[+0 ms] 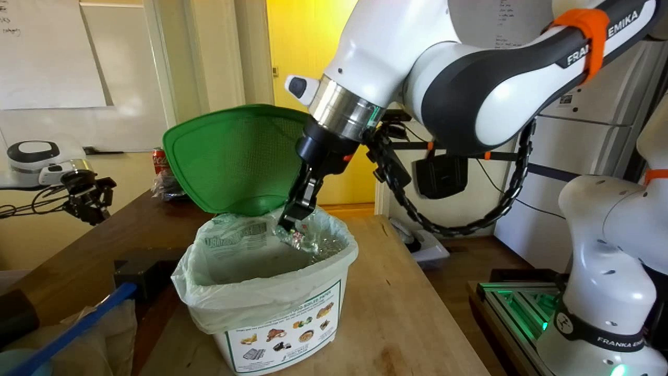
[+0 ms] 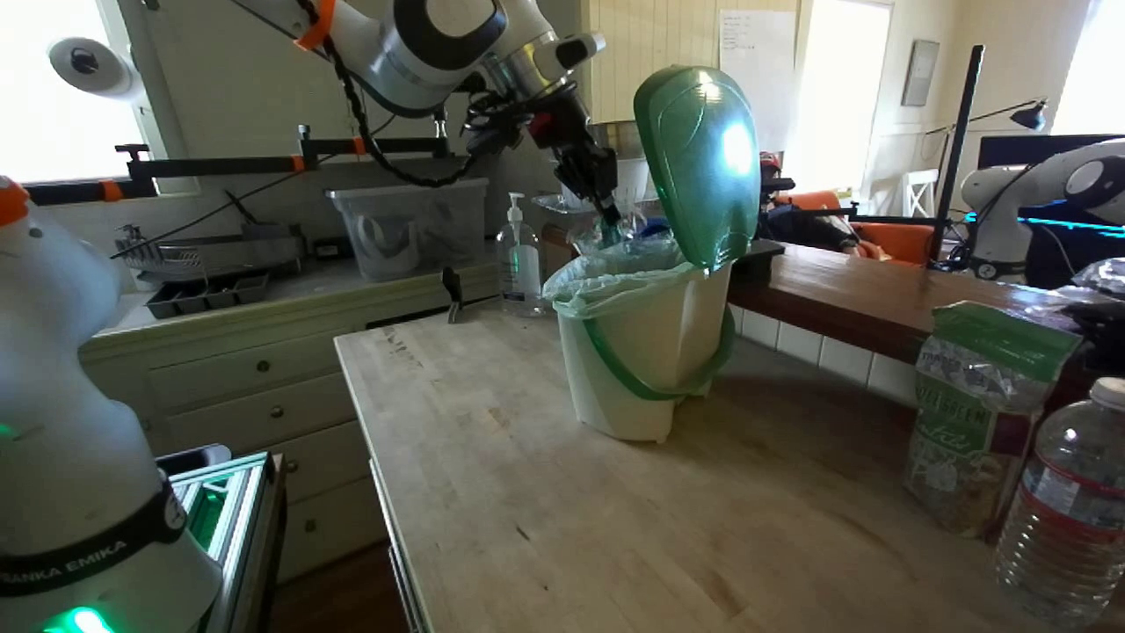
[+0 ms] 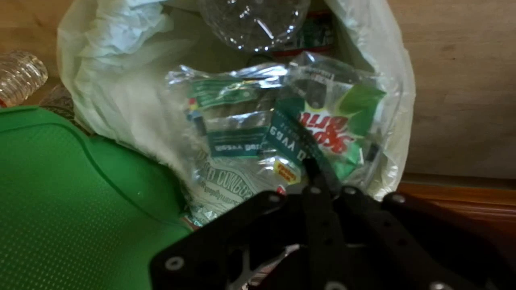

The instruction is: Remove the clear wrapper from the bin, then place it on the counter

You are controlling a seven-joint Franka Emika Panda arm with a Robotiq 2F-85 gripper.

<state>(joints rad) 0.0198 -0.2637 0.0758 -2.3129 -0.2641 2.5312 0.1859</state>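
The clear wrapper (image 3: 326,129), with green and red print, spreads over the bin's opening in the wrist view. In an exterior view it hangs crumpled under the fingertips (image 1: 300,237); it also shows just over the rim (image 2: 620,230). My gripper (image 3: 320,165) has its fingers together on the wrapper, pointing down into the mouth of the bin. The gripper shows in both exterior views (image 1: 288,222) (image 2: 609,211). The white bin (image 1: 284,329) (image 2: 615,378) stands upright on the brown wooden counter (image 1: 402,318) (image 2: 492,501), its pale liner (image 3: 399,121) folded over the rim.
The open green lid (image 1: 235,156) (image 2: 699,158) stands up beside the gripper. A clear round plastic piece (image 3: 254,24) lies inside the bin. A pump bottle (image 2: 518,264), a water bottle (image 2: 1068,501) and a green-topped bag (image 2: 976,431) stand on the counter.
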